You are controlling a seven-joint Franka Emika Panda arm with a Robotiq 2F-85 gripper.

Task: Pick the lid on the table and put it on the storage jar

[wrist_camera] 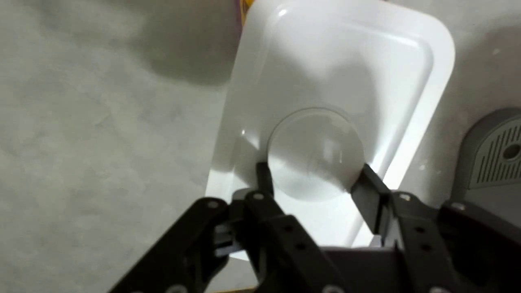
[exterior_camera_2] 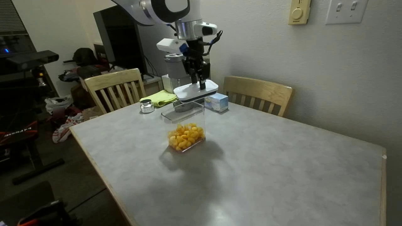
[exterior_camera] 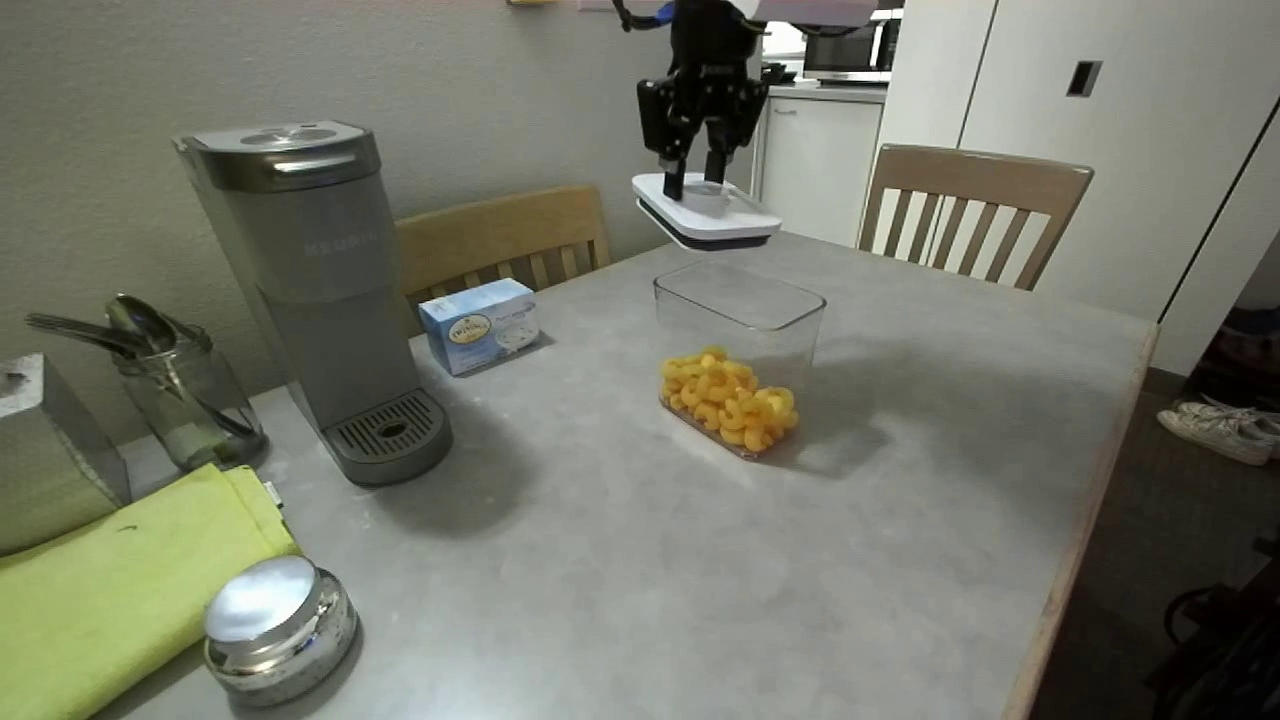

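Grey table [exterior_camera: 950, 480]: lid [exterior_camera: 710, 212] aloft near storage jar [exterior_camera: 770, 352]

Held lid by its round centre in gripper [wrist_camera: 314, 177], with jaws about halfway apart. Spotted it above frame centre in both exterior views, higher than jar's rim and apart from it. Logged jar, yellow-orange pieces [exterior_camera: 730, 400] inside, near centre.

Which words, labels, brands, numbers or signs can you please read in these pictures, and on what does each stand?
"KEURIG": on the coffee machine.
"TWININGS", probably: on the blue box; its other print is too blurred to read.
Dark object, exterior view's left edge: lettering too blurred.
Wall dial: any markings too small.
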